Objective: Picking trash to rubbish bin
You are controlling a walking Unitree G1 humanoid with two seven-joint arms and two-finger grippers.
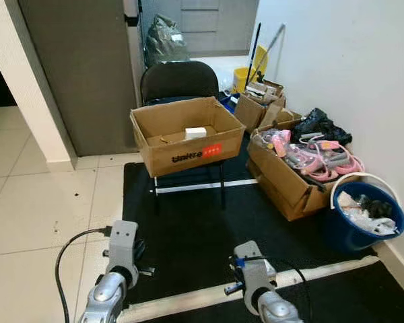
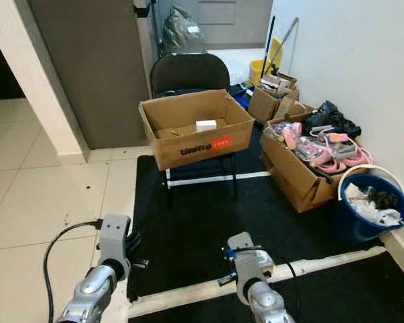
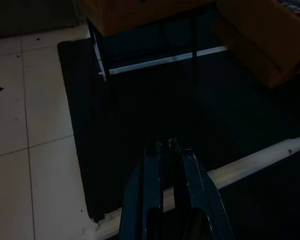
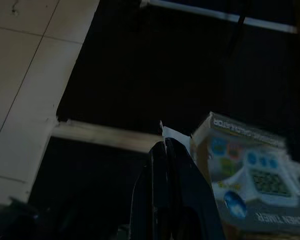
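- Our right claw [image 4: 165, 145] is pressed together on the white flap of a kitchen timer box, pinched at the tips; the box [image 4: 245, 170] hangs from it.
- Our left claw [image 3: 167, 150] is nearly closed w/ nothing in it, only a thin slit between the fingers, held over the black mat [image 3: 140, 140].
- Both arms are low at 6 o'clock in the head view, over the mat's white strip [image 1: 209, 293].
- Likely rubbish bin: blue bucket [image 1: 353, 232] at 3 o'clock by the wall, already holding crumpled white and dark bits [image 1: 363, 208]. So some trash looks binned, we judge.
- Cardboard box [image 1: 188, 134] on the black chair [image 1: 178, 81] at 12 o'clock holds a small white item [image 1: 195, 132]; can't tell if that's trash.
- Open carton [image 1: 289, 175] btwn chair and bucket is full of pink and grey stuff [image 1: 320, 158]; probably storage, not ours to clear.
- Left to do, as we read it: carry the timer box to the bucket at 3 o'clock and drop it; then check the floor tiles [image 1: 40, 208], which show a few dark specks.
- Overall approx. mid-task: one piece in hand, not yet binned.
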